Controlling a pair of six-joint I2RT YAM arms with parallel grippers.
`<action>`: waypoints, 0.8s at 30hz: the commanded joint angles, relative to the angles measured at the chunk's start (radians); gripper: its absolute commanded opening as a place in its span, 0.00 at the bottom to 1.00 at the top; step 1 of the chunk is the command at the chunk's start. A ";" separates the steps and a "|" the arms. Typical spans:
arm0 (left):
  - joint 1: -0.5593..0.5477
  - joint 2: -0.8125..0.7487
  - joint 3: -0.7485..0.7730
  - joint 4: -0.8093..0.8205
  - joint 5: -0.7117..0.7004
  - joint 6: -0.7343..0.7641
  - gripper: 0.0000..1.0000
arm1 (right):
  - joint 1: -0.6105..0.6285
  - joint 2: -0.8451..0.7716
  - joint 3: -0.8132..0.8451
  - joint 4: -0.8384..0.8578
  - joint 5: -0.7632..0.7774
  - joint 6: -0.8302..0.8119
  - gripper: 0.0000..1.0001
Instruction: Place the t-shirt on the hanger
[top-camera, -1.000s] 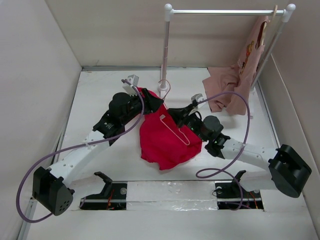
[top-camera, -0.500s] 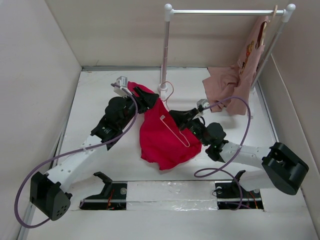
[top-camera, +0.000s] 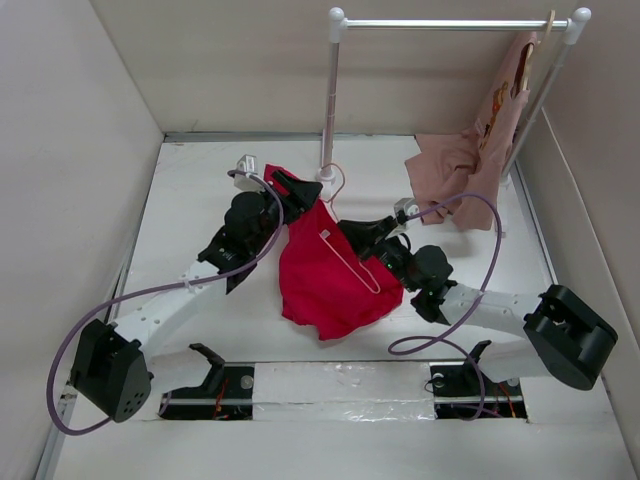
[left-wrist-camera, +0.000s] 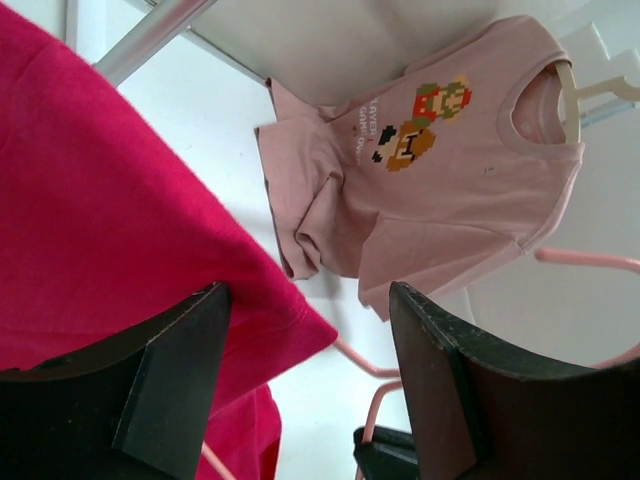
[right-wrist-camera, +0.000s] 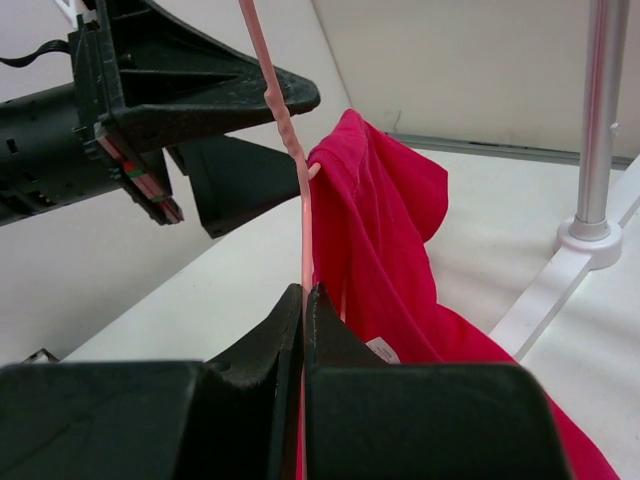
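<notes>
**A:** Where do things stand?

**B:** The right gripper (right-wrist-camera: 303, 296) is pressed together on the wire of the hanger (right-wrist-camera: 305, 230), which rises out of its fingers. The t-shirt (top-camera: 325, 280) sits mid-table against that wire. Its top edge is lifted at the far left and the rest is slumped on the table (top-camera: 200, 200).

**A:** And the left gripper (left-wrist-camera: 308, 292)?

**B:** Spread wide, with red cloth lying against one finger. It is pinching nothing that I can see.

**A:** How should this step be done?

**B:** I'd hold the hanger steady, have the left gripper pinch the raised edge, then draw it slowly over the wire's shoulder. A jerk could twist the wire in the pinch.
</notes>
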 joint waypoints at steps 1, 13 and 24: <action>-0.003 0.021 0.003 0.118 -0.015 -0.025 0.60 | 0.004 -0.005 0.017 0.128 -0.020 -0.004 0.00; -0.003 0.049 -0.036 0.222 0.022 -0.043 0.23 | 0.004 0.039 0.046 0.116 -0.048 0.003 0.00; -0.003 0.018 -0.102 0.282 0.065 -0.074 0.08 | 0.022 0.110 0.094 0.087 -0.060 0.000 0.00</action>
